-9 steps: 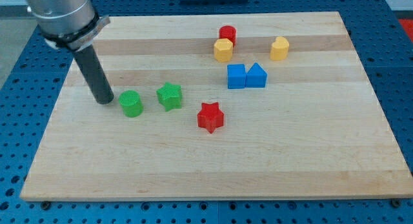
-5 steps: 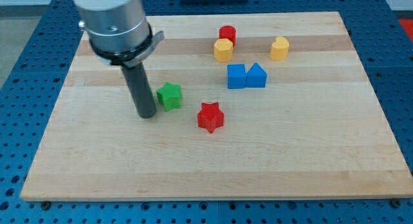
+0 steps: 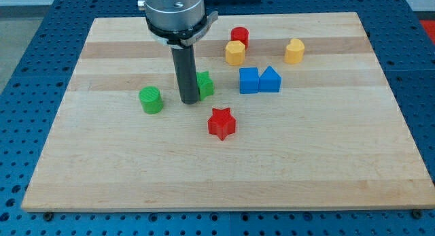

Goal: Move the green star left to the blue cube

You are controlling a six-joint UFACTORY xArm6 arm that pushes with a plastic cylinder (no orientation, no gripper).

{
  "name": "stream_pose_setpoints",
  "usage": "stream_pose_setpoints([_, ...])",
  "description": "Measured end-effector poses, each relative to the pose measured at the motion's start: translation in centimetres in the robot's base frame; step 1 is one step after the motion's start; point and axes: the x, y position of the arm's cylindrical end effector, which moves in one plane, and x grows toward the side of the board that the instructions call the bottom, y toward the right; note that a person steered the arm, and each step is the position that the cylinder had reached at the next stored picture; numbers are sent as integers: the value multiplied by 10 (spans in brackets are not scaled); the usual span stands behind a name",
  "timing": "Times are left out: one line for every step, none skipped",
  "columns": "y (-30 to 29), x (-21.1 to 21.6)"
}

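The green star (image 3: 204, 84) lies near the board's middle, partly hidden behind my rod. My tip (image 3: 189, 100) sits on the board right against the star's left side. The blue cube (image 3: 249, 80) stands to the star's right, with a gap between them. A second blue block with a sloped top (image 3: 270, 79) touches the cube's right side.
A green cylinder (image 3: 151, 100) stands to the left of my tip. A red star (image 3: 221, 123) lies below the green star. A red cylinder (image 3: 239, 37) and a yellow block (image 3: 235, 53) sit above the blue cube; another yellow block (image 3: 294, 51) is further right.
My rod swept from the board's left to the right, past the green cylinder. The green star has shifted right and up, closer to the blue cube. The green cylinder shows again.
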Motion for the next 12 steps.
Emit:
stream_pose_setpoints([-1, -12])
stream_pose_setpoints([-14, -16])
stream_pose_setpoints([-42, -19])
stream_pose_setpoints([-50, -37])
stream_pose_setpoints([-45, -43])
stream_pose_setpoints([-30, -41])
stream_pose_setpoints([-8, -39])
stream_pose_setpoints([16, -39])
stream_pose_setpoints([29, -39])
stream_pose_setpoints([29, -41])
stream_pose_setpoints([14, -42])
stream_pose_setpoints([-3, -42])
